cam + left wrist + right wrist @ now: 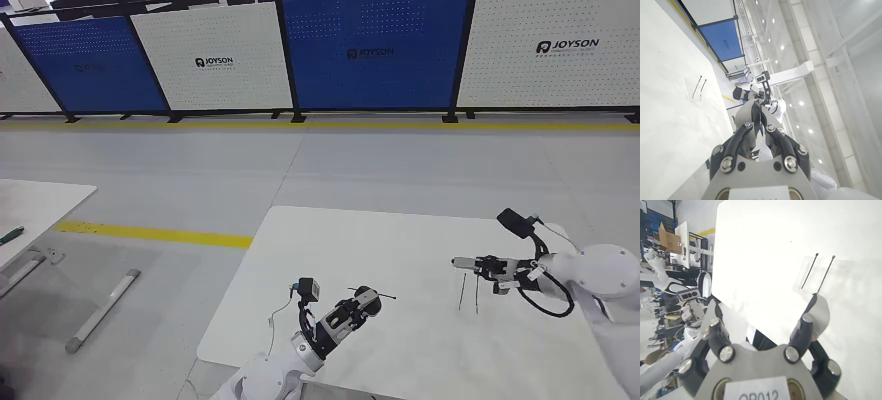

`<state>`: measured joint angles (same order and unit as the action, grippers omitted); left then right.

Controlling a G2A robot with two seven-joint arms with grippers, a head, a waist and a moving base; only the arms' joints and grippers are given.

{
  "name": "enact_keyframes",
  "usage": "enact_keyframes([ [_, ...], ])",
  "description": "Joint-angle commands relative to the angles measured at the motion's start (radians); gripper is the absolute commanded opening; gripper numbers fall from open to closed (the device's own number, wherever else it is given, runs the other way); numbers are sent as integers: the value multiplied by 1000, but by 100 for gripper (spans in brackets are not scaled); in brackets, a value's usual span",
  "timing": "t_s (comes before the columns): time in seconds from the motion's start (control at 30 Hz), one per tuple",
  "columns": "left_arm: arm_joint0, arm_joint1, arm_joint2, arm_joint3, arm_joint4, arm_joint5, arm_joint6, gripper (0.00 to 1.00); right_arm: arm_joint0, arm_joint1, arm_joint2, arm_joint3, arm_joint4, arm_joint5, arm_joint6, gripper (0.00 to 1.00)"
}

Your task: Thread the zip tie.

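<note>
Over the white table (400, 240), toward my right side, my right gripper (462, 263) hangs with its fingers (819, 308) spread wide and nothing between them. Just beyond it, two black ties lie flat on the table, one (809, 271) beside the other (826, 274). They are nearly parallel, close but not touching, with their heads at the same end. From my left wrist they show as two thin strokes (697, 86) well away from that hand.

My left gripper (365, 300) sits near the table's near edge, raised off the surface. Its fingers (755, 113) are pressed together, and a third tie (388, 296) sticks out past the tips as a thin black strand. How it sits between the pads I cannot tell.
</note>
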<state>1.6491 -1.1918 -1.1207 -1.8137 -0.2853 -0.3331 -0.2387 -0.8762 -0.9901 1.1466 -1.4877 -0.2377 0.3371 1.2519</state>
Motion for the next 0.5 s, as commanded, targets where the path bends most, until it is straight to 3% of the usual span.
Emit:
enact_keyframes([
  [0.0, 0, 0, 0, 0, 0, 0, 0, 0, 3, -1, -1, 5, 0, 3, -2, 100],
  [0.3, 0, 0, 0, 0, 0, 0, 0, 0, 3, -1, -1, 5, 0, 3, -2, 100],
  [0.37, 0, 0, 0, 0, 0, 0, 0, 0, -11, -1, -11, 1, -2, -22, -10, 100],
  [0.43, 0, 0, 0, 0, 0, 0, 0, 0, -15, -1, -5, 33, -91, 3, -136, 100],
  [0.47, 0, 0, 0, 0, 0, 0, 0, 0, -19, -7, -25, 43, -88, 3, -132, 100],
])
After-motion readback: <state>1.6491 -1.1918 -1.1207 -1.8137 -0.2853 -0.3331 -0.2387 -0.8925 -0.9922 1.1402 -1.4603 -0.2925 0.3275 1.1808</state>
